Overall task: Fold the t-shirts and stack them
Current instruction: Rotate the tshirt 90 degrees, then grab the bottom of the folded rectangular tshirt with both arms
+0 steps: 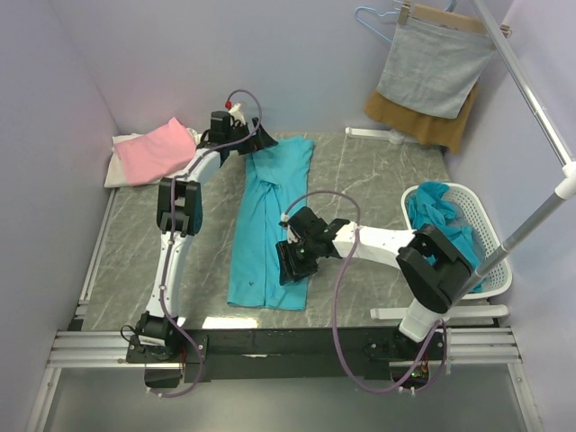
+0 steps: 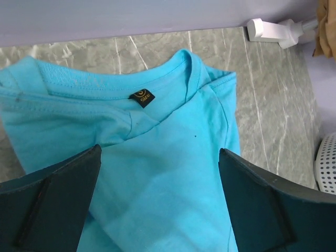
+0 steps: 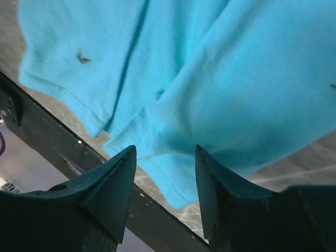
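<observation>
One shirt looked finished when you reached this moment: a pink t-shirt (image 1: 153,148) lay folded on a white cloth (image 1: 119,171), far across the table from the basket (image 1: 481,216) and toward the back wall. At least one more turquoise garment (image 1: 432,202) was bunched inside the basket, so by my reading most of the job was ahead of you. The turquoise t-shirt (image 1: 270,225) in hand lay flat on the table, away from the basket toward the left arm's side. It was folded lengthwise into a long, narrow strip, which I judged to be about half its folding, with the crosswise folds and the stacking left. Its collar, with a small dark label (image 2: 140,97), pointed at the back wall, farther back than the basket, and its hem lay nearer the arm bases than the basket did. The cloth looked thin and soft, with shallow creases down the strip. Your left gripper (image 2: 160,152) hung over the collar end with its jaws spread wide and nothing between them. Your right gripper (image 3: 165,152) hovered over the hem end with its jaws parted and empty.
</observation>
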